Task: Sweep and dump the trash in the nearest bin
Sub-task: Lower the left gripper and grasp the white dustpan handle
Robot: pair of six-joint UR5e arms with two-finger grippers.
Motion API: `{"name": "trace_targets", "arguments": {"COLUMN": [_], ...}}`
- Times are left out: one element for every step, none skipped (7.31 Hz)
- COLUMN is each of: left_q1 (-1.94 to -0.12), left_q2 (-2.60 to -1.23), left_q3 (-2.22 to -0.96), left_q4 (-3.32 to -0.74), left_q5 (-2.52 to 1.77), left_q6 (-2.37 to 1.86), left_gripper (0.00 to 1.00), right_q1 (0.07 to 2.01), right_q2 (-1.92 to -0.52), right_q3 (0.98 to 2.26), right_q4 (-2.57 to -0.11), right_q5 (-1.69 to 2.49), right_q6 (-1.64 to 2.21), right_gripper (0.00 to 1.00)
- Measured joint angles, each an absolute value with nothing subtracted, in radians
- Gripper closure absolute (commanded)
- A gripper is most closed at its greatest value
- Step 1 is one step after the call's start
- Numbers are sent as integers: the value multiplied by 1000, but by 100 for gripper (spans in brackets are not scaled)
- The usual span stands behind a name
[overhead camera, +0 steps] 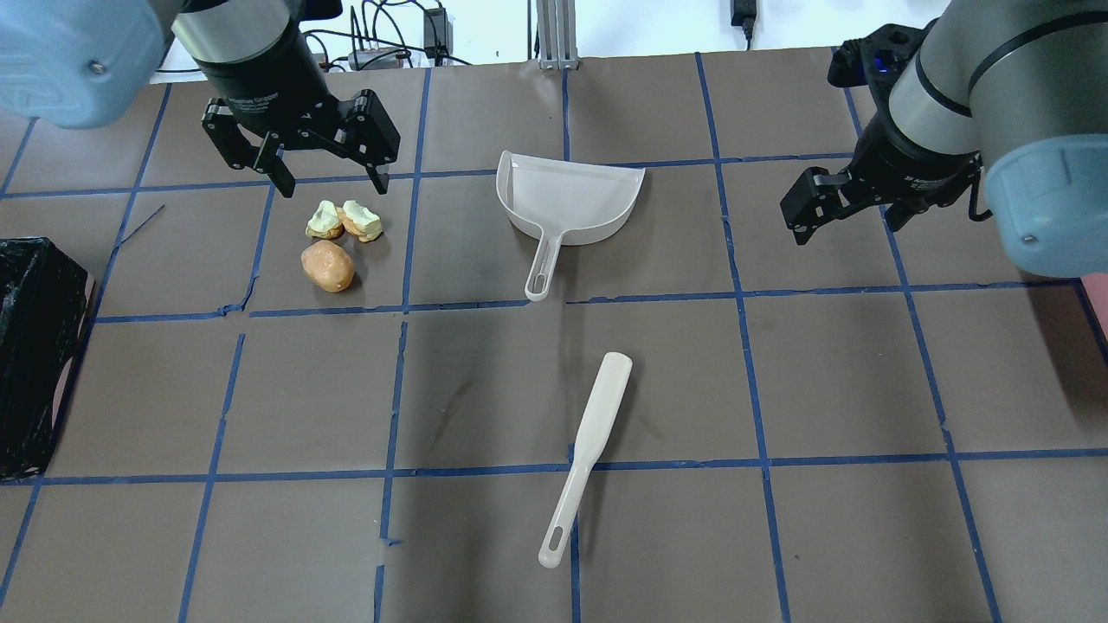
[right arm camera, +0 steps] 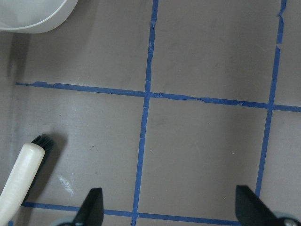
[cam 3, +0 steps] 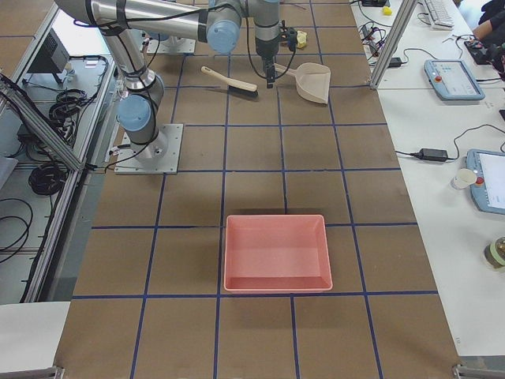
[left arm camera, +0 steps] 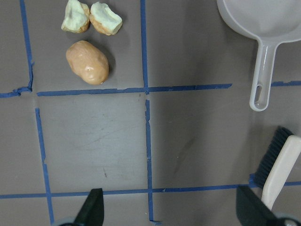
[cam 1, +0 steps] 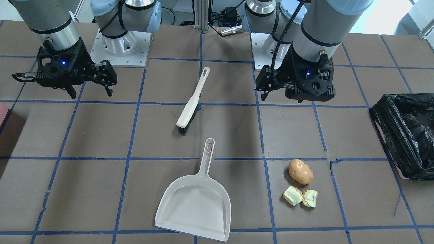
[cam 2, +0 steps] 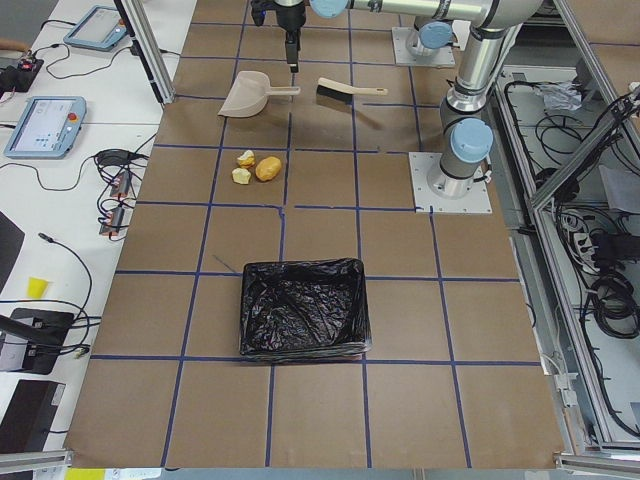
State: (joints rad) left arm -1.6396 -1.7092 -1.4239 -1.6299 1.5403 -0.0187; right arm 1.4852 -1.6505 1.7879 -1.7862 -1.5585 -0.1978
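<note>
The trash lies together on the brown table: an orange-tan potato-like lump [overhead camera: 328, 266] and two pale yellow-green chunks [overhead camera: 324, 220] [overhead camera: 362, 220]. My left gripper [overhead camera: 333, 186] hangs open and empty above the table, just beyond the chunks in the overhead view. The left wrist view shows the lump [left arm camera: 87, 62] at upper left. The bin [overhead camera: 35, 346], lined with black plastic, stands at the table's left end. A white dustpan [overhead camera: 567, 195] and a white brush [overhead camera: 589, 450] lie mid-table. My right gripper [overhead camera: 848, 225] hovers open and empty to the dustpan's right.
A pink tray [cam 3: 276, 251] sits on the table toward the robot's right end. Blue tape lines grid the brown surface. Desks with tablets and cables [cam 2: 45, 125] run along the table's far side. Both arm bases [cam 1: 118, 51] stand at the robot's edge.
</note>
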Motion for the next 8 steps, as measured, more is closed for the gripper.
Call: {"name": "trace_targets", "arguments": {"left_q1": [-1678, -1723, -1754, -1779, -1802, -1823, -1841, -1857], "left_q2": [-1739, -1774, -1807, -1838, -1867, -1894, -1920, -1947], "left_q3": [-1426, -1434, -1453, -1493, -1545, -1594, -1634, -1668], "left_q4": [-1588, -1525, -1460, -1375, -1264, -1160, -1069, -984], "left_q5": [1536, 1534, 1532, 1523, 1511, 1499, 1482, 1470], "left_q6": [-21, -21, -15, -12, -10, -9, -10, -13], "left_gripper": [0, 0, 0, 0, 0, 0, 0, 0], "right_q1": [1484, 1483, 1482, 1482, 1482, 1482, 1482, 1482], "right_q2": [-1651, -1651, -1651, -1651, -1651, -1651, -1651, -1651], "right_q3": [1790, 1794, 1797, 1799, 1799, 1800, 1800, 1801], "right_q4": [-1788, -1790, -1791, -1791, -1792, -1792, -1792, -1792], "right_q5": [-1557, -1554, -1551, -1550, -1550, -1549, -1549, -1548], "right_q6": [-203, -208, -210, -212, -213, -212, -212, -212], "right_gripper": [0, 0, 0, 0, 0, 0, 0, 0]}}
